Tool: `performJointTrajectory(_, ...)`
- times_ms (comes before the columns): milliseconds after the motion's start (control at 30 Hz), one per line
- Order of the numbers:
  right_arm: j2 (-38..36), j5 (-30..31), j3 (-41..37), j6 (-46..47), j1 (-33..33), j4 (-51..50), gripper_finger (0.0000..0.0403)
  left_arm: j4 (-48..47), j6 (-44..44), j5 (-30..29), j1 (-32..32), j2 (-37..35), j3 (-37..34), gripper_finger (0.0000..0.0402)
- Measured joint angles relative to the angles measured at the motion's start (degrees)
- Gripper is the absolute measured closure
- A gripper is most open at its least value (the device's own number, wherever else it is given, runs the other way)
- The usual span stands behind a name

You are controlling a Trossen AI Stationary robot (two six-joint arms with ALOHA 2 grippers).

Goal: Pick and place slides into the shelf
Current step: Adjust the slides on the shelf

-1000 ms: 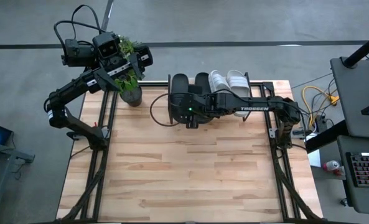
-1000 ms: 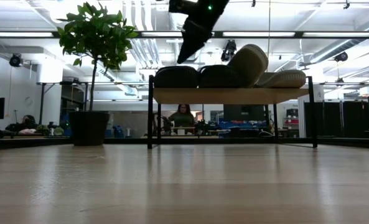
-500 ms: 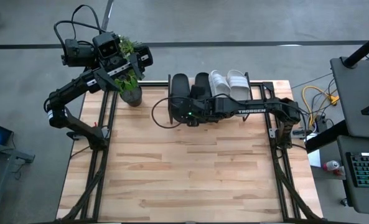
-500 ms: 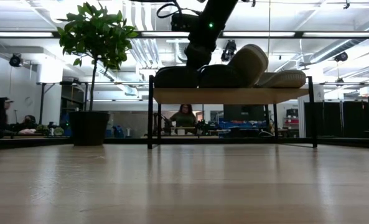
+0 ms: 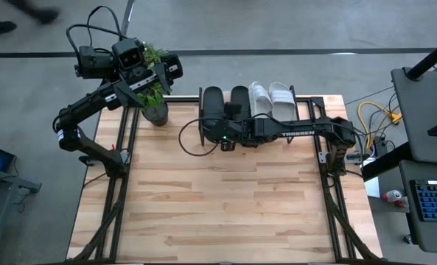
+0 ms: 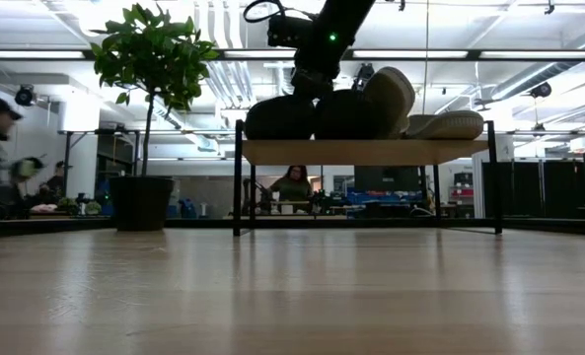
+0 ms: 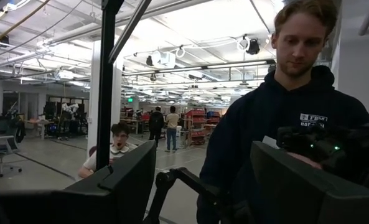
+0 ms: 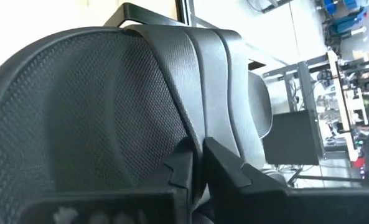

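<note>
The shelf (image 5: 306, 103) stands at the table's far edge, and the slides lie on its plank (image 6: 371, 151). Two black slides (image 5: 213, 103) (image 5: 239, 99) are on the left and two white slides (image 5: 259, 99) (image 5: 281, 96) on the right. One white slide (image 6: 391, 99) leans tilted against the black pair; the other (image 6: 455, 125) lies flat. My right gripper (image 8: 198, 163) is shut at the black pair, reaching in from the table's right. My left gripper (image 7: 203, 186) is open, raised above the table's far left corner. My right gripper's shut fingers (image 8: 183, 163) come slanting down from the near side and meet the black slides where the straps (image 8: 200, 93) run beside the mesh-textured surface (image 8: 91, 118). Whether an edge lies between the fingers, I cannot tell. Both slides rest on the shelf.
A potted plant (image 5: 153, 103) stands at the far left, next to the shelf. A person in a dark hoodie (image 7: 284, 124) stands close before my left gripper. A desk with a keyboard (image 5: 432, 199) is off the table's right side. The near wooden tabletop (image 5: 218, 206) is bare.
My right gripper has sunk toward the black slides and tipped up nearer to level, until its fingers reach them. In the low view the two black slides now show taller and rounder than before.
</note>
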Motion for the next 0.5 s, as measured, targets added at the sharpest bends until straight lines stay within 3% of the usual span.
performJointTrajectory(500, 0.0, 0.2, 0.2, 4.2, 3.7, -0.9, 0.0393, 0.0, 1.4, -0.2, 0.1, 0.3, 0.0, 0.0154)
